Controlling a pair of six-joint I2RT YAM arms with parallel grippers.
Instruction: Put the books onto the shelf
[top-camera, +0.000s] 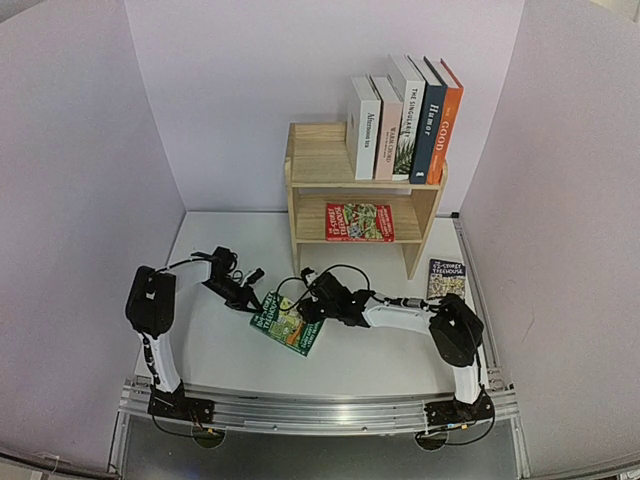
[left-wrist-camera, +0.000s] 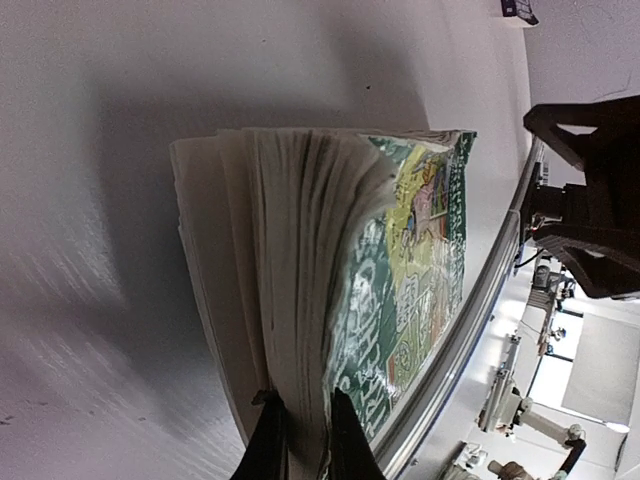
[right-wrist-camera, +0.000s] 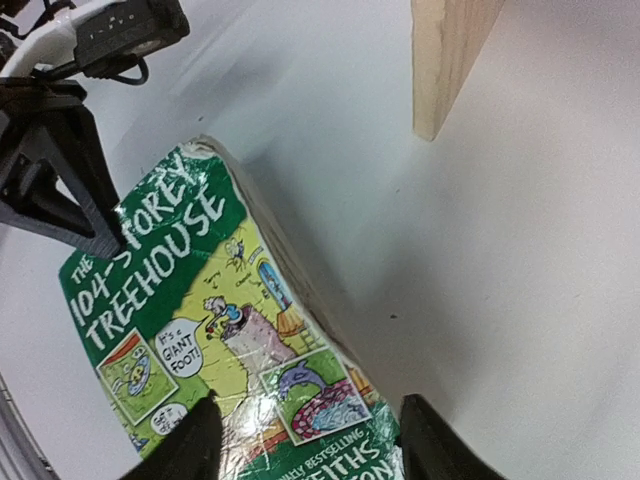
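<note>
Left gripper (left-wrist-camera: 303, 420) pinches the green paperback (left-wrist-camera: 400, 300) at frame bottom; right gripper (right-wrist-camera: 305, 445) straddles its cropped lower edge, jaws apart.

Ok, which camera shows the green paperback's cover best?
Right wrist: the green paperback shows nearly face-on, its title readable. Left wrist shows mostly fanned page edges, with the cover sharply foreshortened. Top external shows it small and far off.
</note>
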